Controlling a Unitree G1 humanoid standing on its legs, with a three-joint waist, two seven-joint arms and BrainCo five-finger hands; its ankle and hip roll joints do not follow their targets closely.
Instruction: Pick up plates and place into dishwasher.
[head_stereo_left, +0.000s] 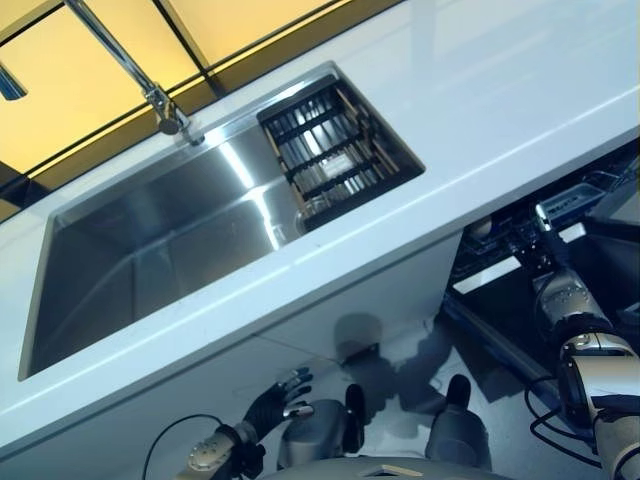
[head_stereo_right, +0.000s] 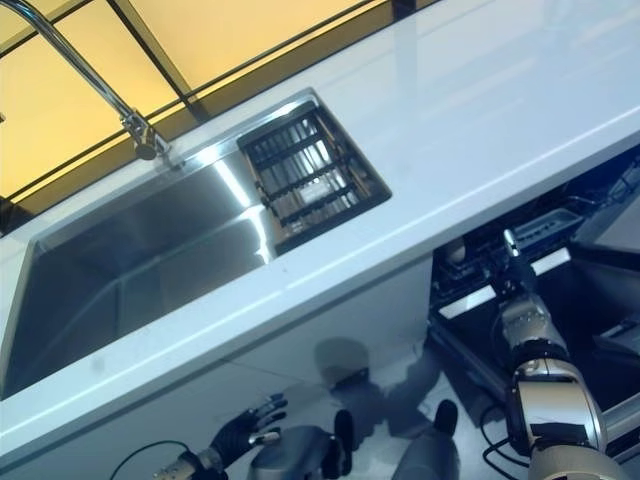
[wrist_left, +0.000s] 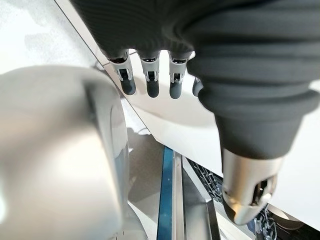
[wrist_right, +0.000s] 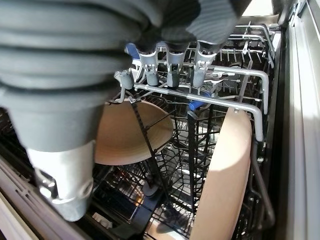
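The dishwasher rack (wrist_right: 235, 80) holds two tan plates: one plate (wrist_right: 225, 175) stands on edge between the wires and a second plate (wrist_right: 132, 132) leans tilted beside it. The right hand (wrist_right: 170, 65) hangs just above them, fingers straight and loose, holding nothing. In the sink (head_stereo_left: 150, 250) sits a dark drying rack (head_stereo_left: 335, 150). The left hand (head_stereo_left: 275, 400) is low by the cabinet, fingers relaxed, empty. No writing is legible.
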